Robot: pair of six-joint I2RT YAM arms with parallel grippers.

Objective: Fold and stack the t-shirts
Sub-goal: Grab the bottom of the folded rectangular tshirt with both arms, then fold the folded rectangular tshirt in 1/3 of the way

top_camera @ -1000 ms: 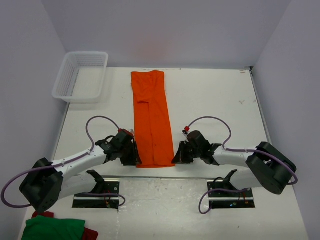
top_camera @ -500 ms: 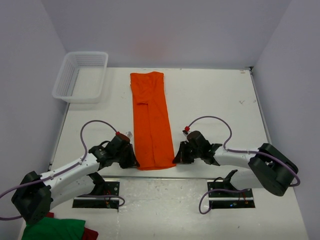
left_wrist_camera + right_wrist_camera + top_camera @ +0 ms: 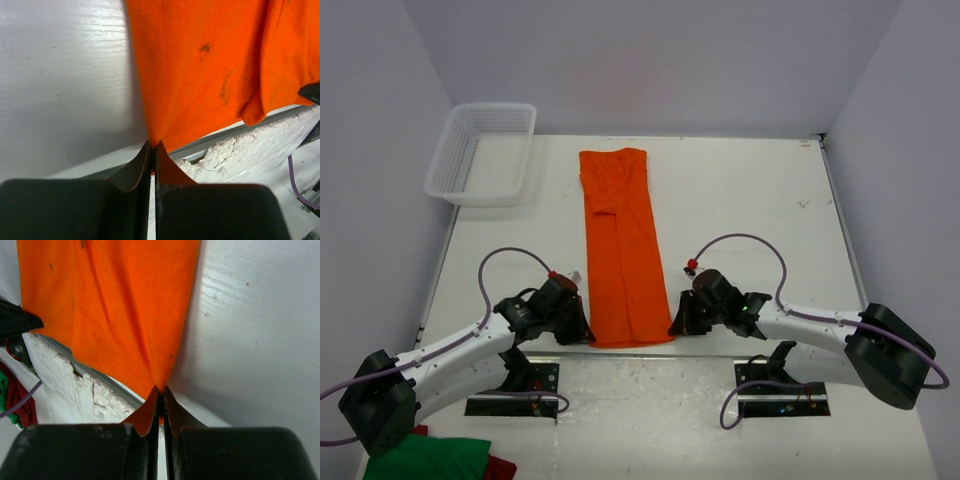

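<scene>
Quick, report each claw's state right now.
Left claw: shut on the orange t-shirt, near corner.
Right claw: shut on the orange t-shirt, other near corner.

Orange t-shirt (folded lengthwise) lies mid-table.

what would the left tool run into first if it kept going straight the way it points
The orange t-shirt: the left tool is shut on its near corner, so going straight on would likely just push into that folded cloth on the table.
</scene>
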